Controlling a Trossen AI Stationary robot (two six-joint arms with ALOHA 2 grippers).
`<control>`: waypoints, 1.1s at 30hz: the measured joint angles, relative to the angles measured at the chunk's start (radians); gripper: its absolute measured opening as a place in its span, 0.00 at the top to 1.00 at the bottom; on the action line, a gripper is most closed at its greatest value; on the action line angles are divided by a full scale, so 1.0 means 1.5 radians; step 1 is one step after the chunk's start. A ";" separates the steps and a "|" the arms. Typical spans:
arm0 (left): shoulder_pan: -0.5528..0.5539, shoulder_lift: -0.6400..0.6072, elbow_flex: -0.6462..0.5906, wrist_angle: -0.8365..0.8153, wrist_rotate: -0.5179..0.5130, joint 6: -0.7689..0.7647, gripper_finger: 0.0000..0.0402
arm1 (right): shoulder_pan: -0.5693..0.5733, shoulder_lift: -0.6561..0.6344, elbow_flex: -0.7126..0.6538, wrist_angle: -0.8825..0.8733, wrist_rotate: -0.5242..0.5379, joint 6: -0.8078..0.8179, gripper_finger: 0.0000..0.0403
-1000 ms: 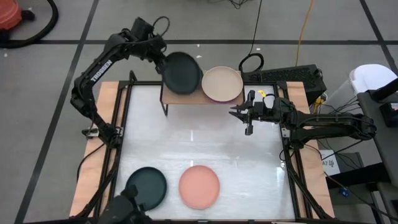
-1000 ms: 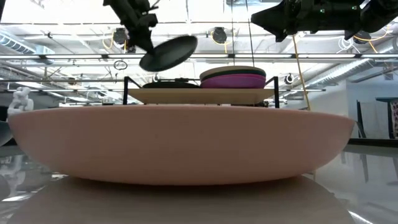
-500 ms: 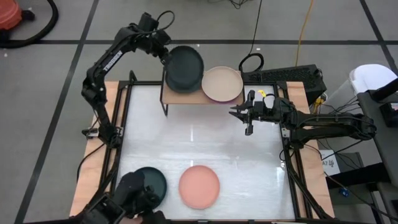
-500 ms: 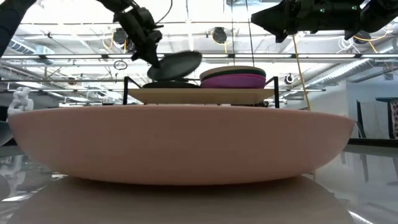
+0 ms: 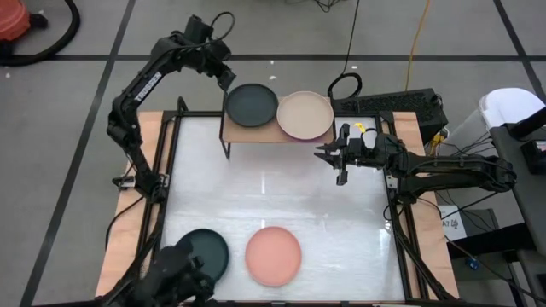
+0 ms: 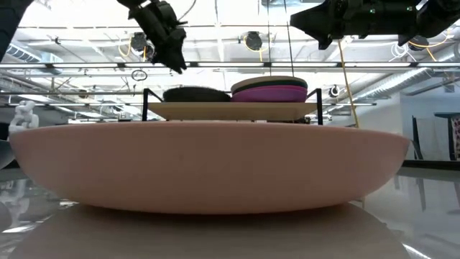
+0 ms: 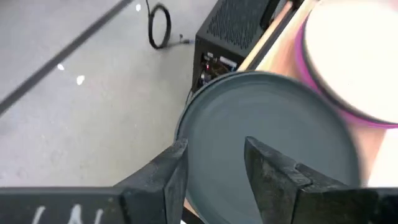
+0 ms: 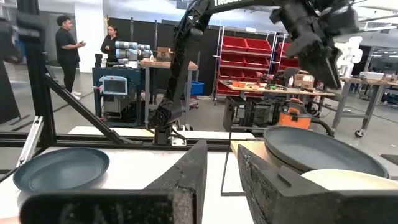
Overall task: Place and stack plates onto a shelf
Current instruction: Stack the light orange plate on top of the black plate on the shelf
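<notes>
With fingers spread and gripping nothing, left claw (image 5: 226,77) poised just above and behind the far left edge of the shelf (image 5: 260,134), clear of the dark grey plate (image 5: 251,105) lying flat on the shelf's left half. Beside it on the right half, a beige plate (image 5: 304,113) topping a stack, with a purple plate (image 6: 277,93) showing beneath in the low view. Right claw (image 5: 340,162) held over the white table (image 5: 273,200), near the shelf's right front corner, fingers a little apart, holding nothing. At the table's near edge, a salmon pink plate (image 5: 273,254) and another dark plate (image 5: 205,253) side by side, apart.
</notes>
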 joint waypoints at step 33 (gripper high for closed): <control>-0.202 -0.564 -0.685 0.704 0.095 -0.116 0.60 | 0.037 0.159 0.195 -0.292 -0.032 0.028 0.81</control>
